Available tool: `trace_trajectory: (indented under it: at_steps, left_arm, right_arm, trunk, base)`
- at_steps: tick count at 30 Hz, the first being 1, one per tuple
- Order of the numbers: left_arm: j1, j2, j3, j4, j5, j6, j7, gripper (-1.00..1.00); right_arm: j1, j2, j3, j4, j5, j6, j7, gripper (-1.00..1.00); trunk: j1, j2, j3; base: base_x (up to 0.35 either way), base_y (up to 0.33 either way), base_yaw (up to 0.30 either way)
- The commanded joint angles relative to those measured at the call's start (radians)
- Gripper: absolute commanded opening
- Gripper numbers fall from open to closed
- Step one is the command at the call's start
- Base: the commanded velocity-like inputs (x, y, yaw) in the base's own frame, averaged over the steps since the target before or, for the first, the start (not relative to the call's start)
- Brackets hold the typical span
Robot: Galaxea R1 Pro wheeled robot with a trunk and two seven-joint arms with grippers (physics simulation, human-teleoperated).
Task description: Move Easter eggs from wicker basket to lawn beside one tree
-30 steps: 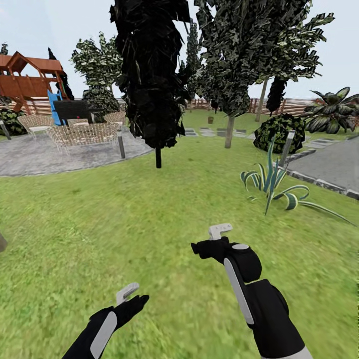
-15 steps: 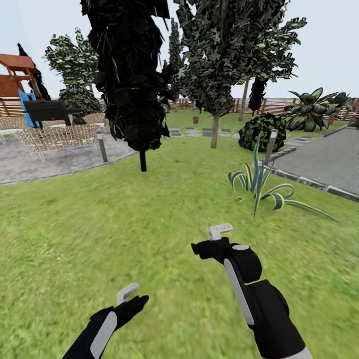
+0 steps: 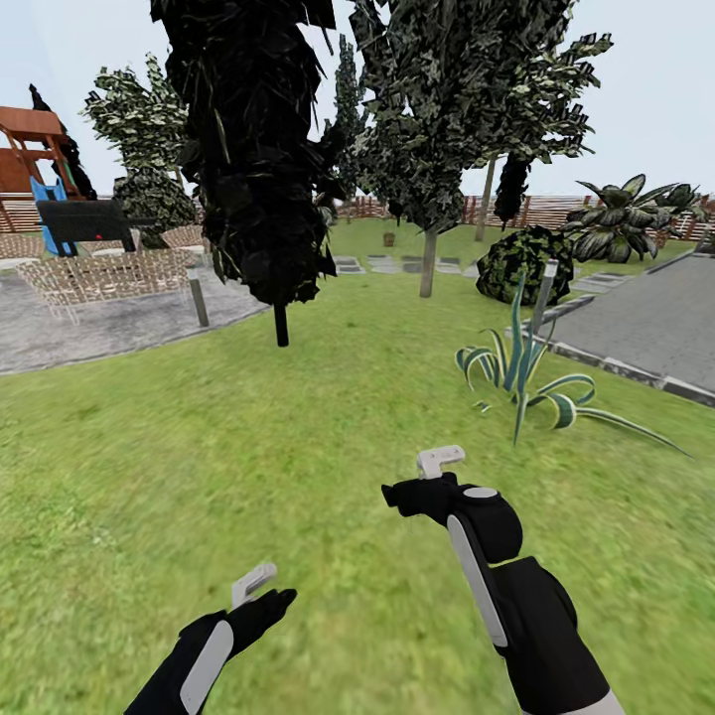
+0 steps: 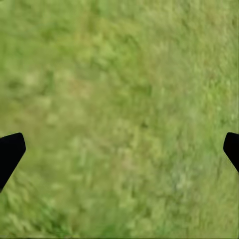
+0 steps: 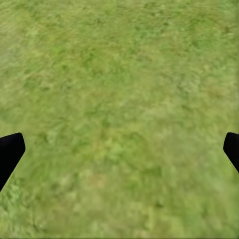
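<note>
Mottled green lawn [image 3: 328, 417] stretches ahead of me. A tree with a pale straight trunk [image 3: 428, 263] stands far ahead, past a dark, slim-stemmed tree [image 3: 281, 323]. A tiny brown thing [image 3: 388, 238] sits on the far grass, too small to tell whether it is the wicker basket. The Easter eggs are out of view. My left gripper [image 3: 263, 596] [image 4: 119, 149] and right gripper [image 3: 402, 492] [image 5: 119, 149] hang low over bare grass. Both are open, with fingertips far apart and nothing between them.
A spiky striped plant [image 3: 521, 372] grows ahead on the right beside a grey paved area [image 3: 645, 323]. On the left is a paved patio [image 3: 89, 318] with wicker furniture [image 3: 104, 273], a post [image 3: 199, 303] and a playset [image 3: 35, 149]. A round bush [image 3: 521, 263] and a slat fence [image 3: 556, 211] lie far back.
The whole head view has shifted left and the trees sit slightly nearer, so the camera has turned right and advanced. Both arms hold the same pose.
</note>
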Motion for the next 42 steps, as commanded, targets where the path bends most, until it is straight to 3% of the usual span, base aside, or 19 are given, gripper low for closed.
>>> trace_trajectory:
  at_steps: [1, 42]
  left_arm:
    - [0.0, -0.001, 0.002, -0.001, 0.008, 0.006, 0.002, 1.0]
    - [0.0, -0.001, 0.001, -0.001, 0.008, 0.007, 0.002, 1.0]
  right_arm:
    - [-0.001, 0.0, 0.0, -0.001, -0.001, 0.004, 0.0, 1.0]
    - [-0.001, 0.0, -0.003, -0.001, -0.001, 0.001, 0.0, 1.0]
  trunk:
    - [0.001, -0.001, -0.001]
    - [0.001, -0.001, -0.001]
  base:
    - [0.333, 0.0, 0.0]
    - [0.334, 0.0, 0.0]
